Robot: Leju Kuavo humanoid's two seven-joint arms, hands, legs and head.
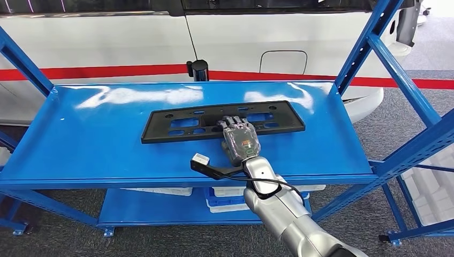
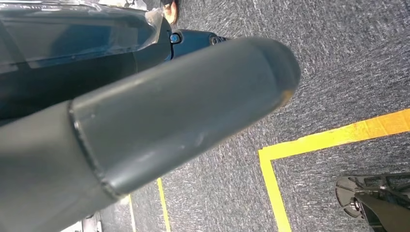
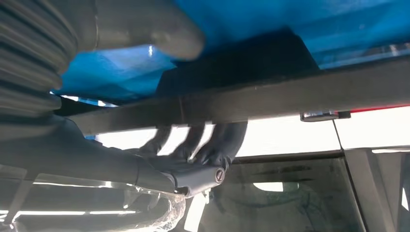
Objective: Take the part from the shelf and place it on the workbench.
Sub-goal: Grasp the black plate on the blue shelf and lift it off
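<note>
A: The right hand point(image 1: 240, 140), grey and dark-fingered at the end of the silver arm, lies palm-down over the near edge of the part. In the right wrist view its dark fingers point(image 3: 193, 145) curl against one face of the part's bar while the thick grey thumb point(image 3: 145, 29) sits on the other face. I read that as grasping it.

B: And the left hand?

A: The left wrist view has a thick dark grey thumb point(image 2: 183, 106) across the frame, above grey carpet with yellow floor tape point(image 2: 333, 137). Whether that hand is released or clenched, I cannot tell.

B: Now the surroundings, biggest first.

A: A white vehicle body with a red stripe point(image 1: 107, 71) stands behind everything. In front of it is the blue metal shelf rack point(image 1: 85, 139), its glossy top deck beneath the part. White trays point(image 1: 230, 201) sit on the lower deck.

B: Where exactly is the part?

A: The long flat black plastic part with rectangular cut-outs point(image 1: 176, 124) is held just above the middle of the top deck, lengthwise across it, with the right hand at its near edge, right of its centre.

B: Anything smaller?

A: A small black bracket with a light grey block point(image 1: 202, 161) sticks out sideways from the right wrist, above the deck's front edge.
</note>
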